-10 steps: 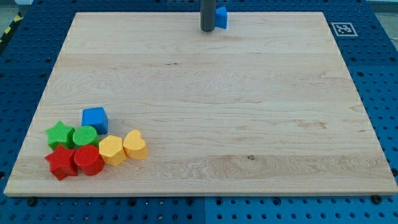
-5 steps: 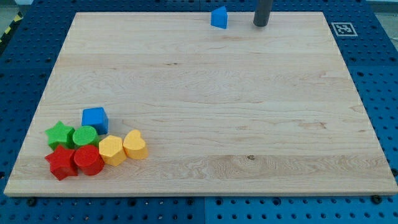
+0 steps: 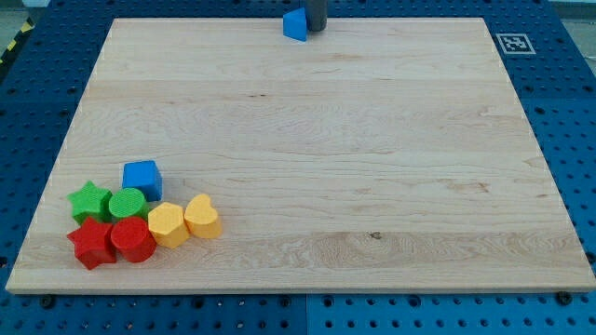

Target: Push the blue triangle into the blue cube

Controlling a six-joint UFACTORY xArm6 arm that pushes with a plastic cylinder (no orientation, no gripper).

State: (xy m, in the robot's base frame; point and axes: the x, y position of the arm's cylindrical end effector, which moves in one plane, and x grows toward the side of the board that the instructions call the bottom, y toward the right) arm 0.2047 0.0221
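Observation:
The blue triangle (image 3: 295,25) sits at the board's top edge, a little left of centre. My tip (image 3: 317,29) is right against the triangle's right side, touching it. The blue cube (image 3: 142,178) stands far away at the view's lower left, at the top of a cluster of blocks.
Below the cube lie a green star (image 3: 89,200), a green cylinder (image 3: 127,204), a red star (image 3: 91,244), a red cylinder-like block (image 3: 133,239), a yellow block (image 3: 168,224) and a yellow heart (image 3: 202,216). A marker tag (image 3: 513,43) is at the board's top right.
My tip swung from the triangle's left side around to its right, then came back left against it. The blue triangle slid left along the top edge.

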